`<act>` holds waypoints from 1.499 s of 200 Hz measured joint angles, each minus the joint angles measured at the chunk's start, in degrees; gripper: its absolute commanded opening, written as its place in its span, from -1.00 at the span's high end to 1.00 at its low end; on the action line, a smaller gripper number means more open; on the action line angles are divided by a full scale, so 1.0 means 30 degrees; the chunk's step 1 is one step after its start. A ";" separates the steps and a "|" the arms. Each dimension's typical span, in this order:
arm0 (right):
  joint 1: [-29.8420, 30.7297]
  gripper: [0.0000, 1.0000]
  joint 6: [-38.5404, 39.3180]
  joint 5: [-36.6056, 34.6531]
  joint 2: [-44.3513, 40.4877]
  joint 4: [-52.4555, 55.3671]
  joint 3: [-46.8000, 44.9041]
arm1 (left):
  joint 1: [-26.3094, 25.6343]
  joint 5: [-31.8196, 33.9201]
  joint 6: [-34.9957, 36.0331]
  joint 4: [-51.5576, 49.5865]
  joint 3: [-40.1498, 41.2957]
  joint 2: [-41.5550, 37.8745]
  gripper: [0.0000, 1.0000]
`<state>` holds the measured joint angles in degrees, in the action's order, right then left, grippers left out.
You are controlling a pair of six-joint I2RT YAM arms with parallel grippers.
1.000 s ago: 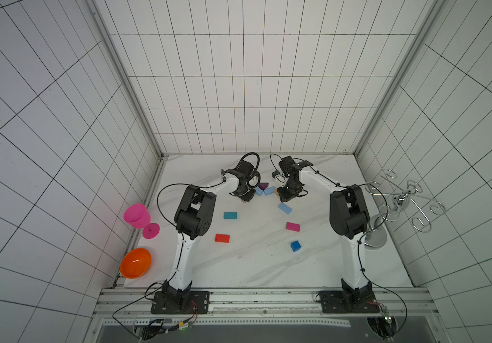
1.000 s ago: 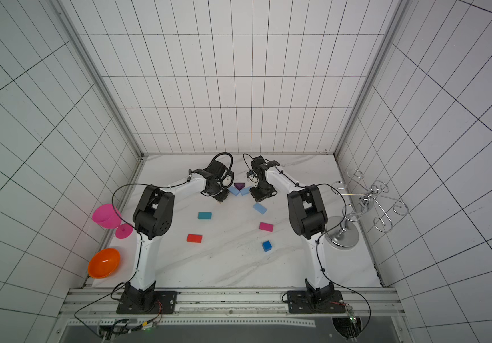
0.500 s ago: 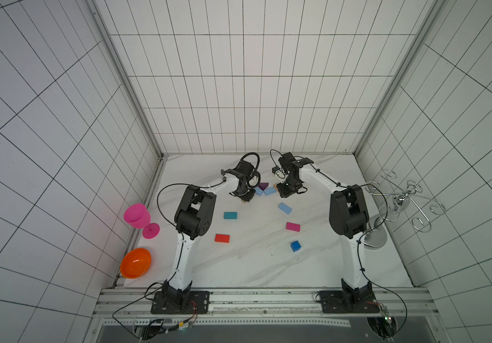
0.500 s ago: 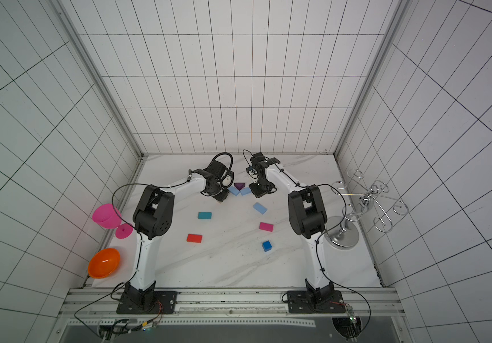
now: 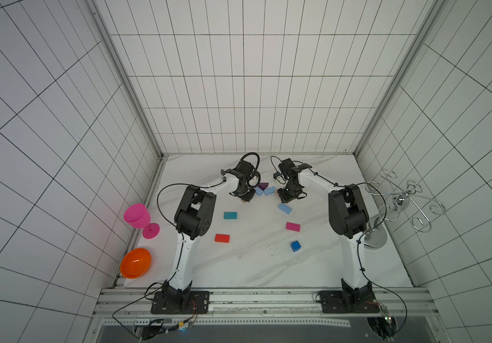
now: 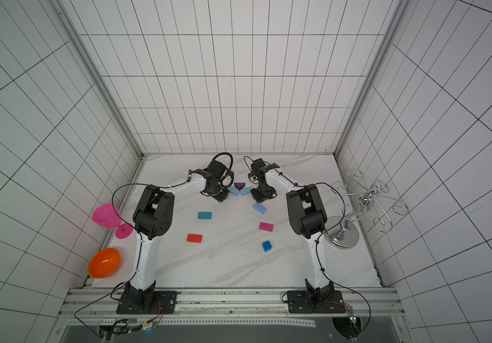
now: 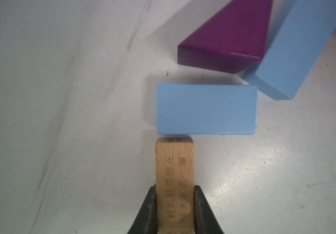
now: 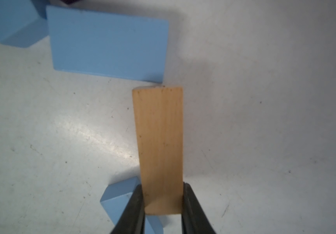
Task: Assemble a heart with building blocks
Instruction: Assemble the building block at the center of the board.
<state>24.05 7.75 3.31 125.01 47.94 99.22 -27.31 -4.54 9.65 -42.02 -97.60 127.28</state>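
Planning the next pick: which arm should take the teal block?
Left, probably: the teal block lies nearer the left claw than the right claw. Both claws hold tan blocks, to be set down first.

Both arms stretch forward and inward, left hand [image 7: 174, 188] and right hand [image 8: 162, 185] each clamped.

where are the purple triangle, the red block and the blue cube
purple triangle [image 7: 236, 32], left wrist view, top face
red block [image 5: 222, 238], a top view, top face
blue cube [image 5: 296, 246], a top view, top face
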 measured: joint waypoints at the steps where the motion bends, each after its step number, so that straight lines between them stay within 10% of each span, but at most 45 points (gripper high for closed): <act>1: 0.0000 1.00 0.0000 -0.0007 0.0000 -0.0029 -0.0015 | 0.0000 0.0000 0.0000 0.0000 0.0000 0.0000 0.51; 300: 0.0284 0.95 -0.0146 0.0109 -0.0663 -0.0532 -0.1552 | 0.0015 0.0007 0.0233 0.0007 0.0007 0.0000 0.50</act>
<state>24.91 7.31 3.64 123.02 46.35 94.56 -27.27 -4.51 10.35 -42.00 -97.58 127.28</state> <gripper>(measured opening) 0.277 0.248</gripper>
